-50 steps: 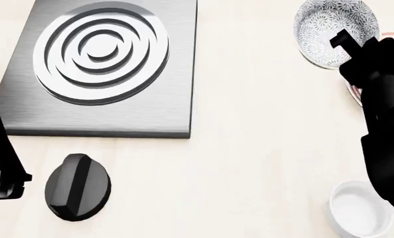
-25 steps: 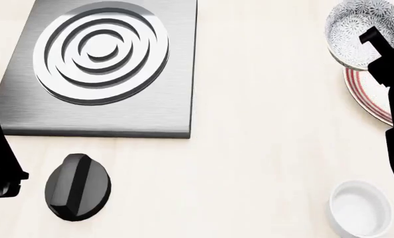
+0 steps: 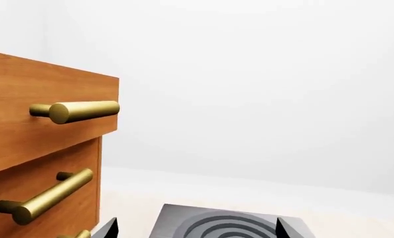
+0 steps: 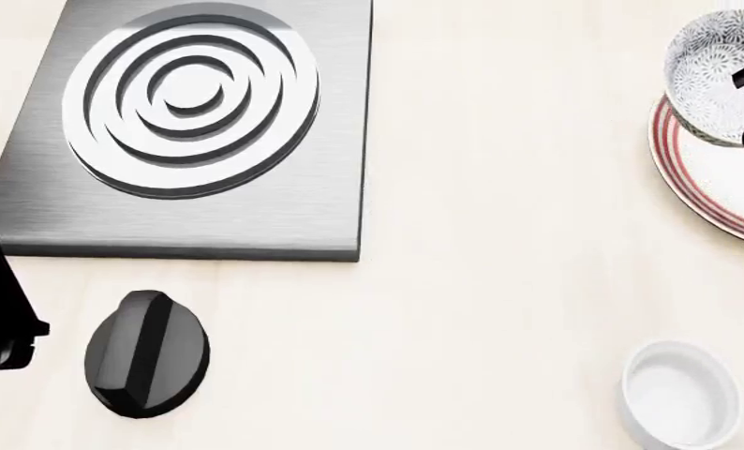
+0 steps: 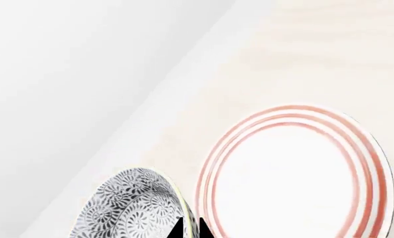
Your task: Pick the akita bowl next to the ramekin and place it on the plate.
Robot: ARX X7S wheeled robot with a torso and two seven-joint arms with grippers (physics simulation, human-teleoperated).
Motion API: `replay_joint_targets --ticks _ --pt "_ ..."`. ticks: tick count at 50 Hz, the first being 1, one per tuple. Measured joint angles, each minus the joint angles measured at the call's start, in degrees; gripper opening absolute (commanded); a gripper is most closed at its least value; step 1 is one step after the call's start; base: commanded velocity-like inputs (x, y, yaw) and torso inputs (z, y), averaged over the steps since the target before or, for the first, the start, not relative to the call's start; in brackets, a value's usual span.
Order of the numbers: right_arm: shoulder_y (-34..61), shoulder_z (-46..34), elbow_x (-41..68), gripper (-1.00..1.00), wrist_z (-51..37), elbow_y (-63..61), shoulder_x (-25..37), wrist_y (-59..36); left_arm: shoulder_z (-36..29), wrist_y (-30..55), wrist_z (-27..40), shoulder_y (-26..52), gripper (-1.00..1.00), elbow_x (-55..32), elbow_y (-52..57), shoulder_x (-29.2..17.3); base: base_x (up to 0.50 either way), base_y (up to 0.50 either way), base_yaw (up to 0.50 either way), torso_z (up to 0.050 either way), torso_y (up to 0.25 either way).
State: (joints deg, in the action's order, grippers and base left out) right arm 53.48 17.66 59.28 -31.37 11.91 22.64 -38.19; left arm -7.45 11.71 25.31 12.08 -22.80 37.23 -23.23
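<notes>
akita bowl [image 4: 720, 77] | held aloft by its rim in the right claw [image 5: 189, 229], overlapping the plate [image 4: 722, 183] edge | glazed, rigid, breakable, judged slippery | left claw state cannot be told

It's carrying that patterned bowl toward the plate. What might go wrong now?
The right hand seems to pinch the bowl only by its rim, so it might slip or tip. The bowl overlaps just the plate's edge in the head view; released now, it could land half on the rim and tumble off.
</notes>
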Motion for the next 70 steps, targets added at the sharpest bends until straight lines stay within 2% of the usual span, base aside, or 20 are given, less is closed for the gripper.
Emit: replay_joint_targets --ticks 31,70 --pt "3.57 -0.08 -2.56 -1.00 -0.36 8.27 3.26 0.91 -0.24 -0.93 0.40 0.29 1.00 0.46 -1.46 0.01 0.00 0.00 0.00 0.000 0.001" --pt "15.24 -8.26 -11.99 -1.00 9.94 32.77 4.69 7.09 -0.73 -1.66 0.48 0.36 1.00 0.50 -2.67 -0.33 0.00 0.00 0.00 0.000 0.001"
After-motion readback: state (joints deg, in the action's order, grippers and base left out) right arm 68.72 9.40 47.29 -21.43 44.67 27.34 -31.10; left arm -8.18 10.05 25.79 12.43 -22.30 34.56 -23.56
